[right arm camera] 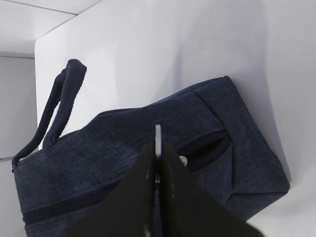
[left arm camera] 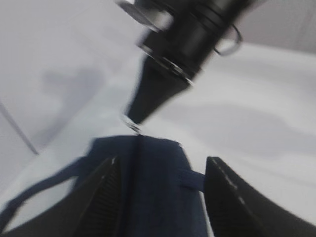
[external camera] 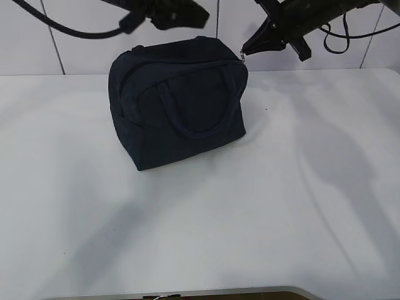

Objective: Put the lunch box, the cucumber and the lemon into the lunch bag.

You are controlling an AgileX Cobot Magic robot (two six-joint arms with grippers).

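Observation:
The dark navy lunch bag point(external camera: 181, 112) stands on the white table, its loop handle point(external camera: 197, 109) facing the camera. My right gripper point(external camera: 245, 51) is at the bag's top right corner. It is shut on the zipper's metal pull point(right arm camera: 158, 133), which sticks out between the fingertips. A short stretch of zipper point(right arm camera: 207, 145) beside it gapes dark. My left gripper point(left arm camera: 163, 163) hangs open above the bag, clear of it and with nothing held. The lunch box, the cucumber and the lemon are out of view.
Bare white table point(external camera: 281, 206) spreads in front of the bag and to both sides. A tiled wall point(external camera: 62, 37) rises close behind it. Black cables point(external camera: 75, 28) hang from the arms above. The table's front edge point(external camera: 187, 292) lies near the bottom of the exterior view.

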